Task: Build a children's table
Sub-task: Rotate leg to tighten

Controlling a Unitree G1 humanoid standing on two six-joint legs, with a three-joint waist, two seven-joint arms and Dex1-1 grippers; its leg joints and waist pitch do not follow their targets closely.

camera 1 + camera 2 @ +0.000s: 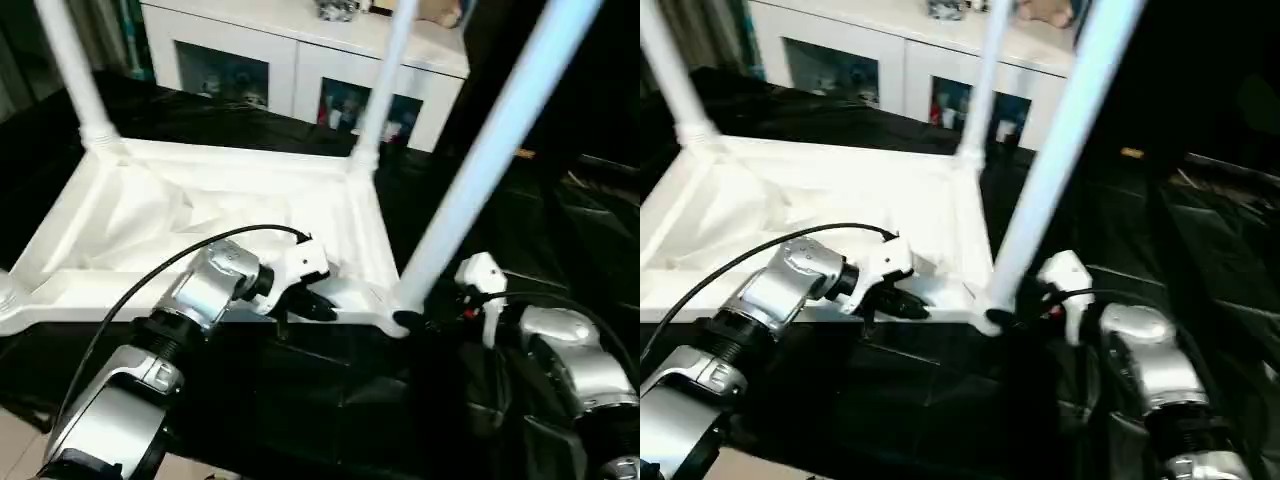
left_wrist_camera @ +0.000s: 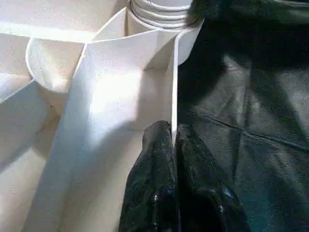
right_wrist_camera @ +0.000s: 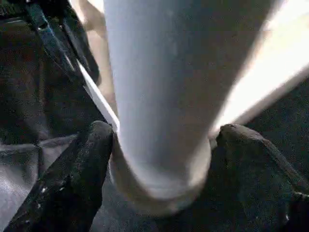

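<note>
The children's table lies upside down on black cloth, its ribbed white tabletop [image 1: 200,215] facing up. One leg [image 1: 70,65] stands in the far left corner and another leg [image 1: 385,75] in the far right corner. A third leg [image 1: 490,150] rises from the near right corner socket [image 1: 400,318]. My right gripper [image 3: 161,135] is closed around the base of this leg, one black finger [image 3: 82,164] on each side. My left gripper [image 2: 173,133] is shut on the thin near rim of the tabletop, a short way left of that corner.
A white cabinet [image 1: 290,60] with glass doors stands behind the table. Black cloth [image 1: 560,230] covers the work table to the right and in front. A black cable [image 1: 150,275] loops over my left forearm.
</note>
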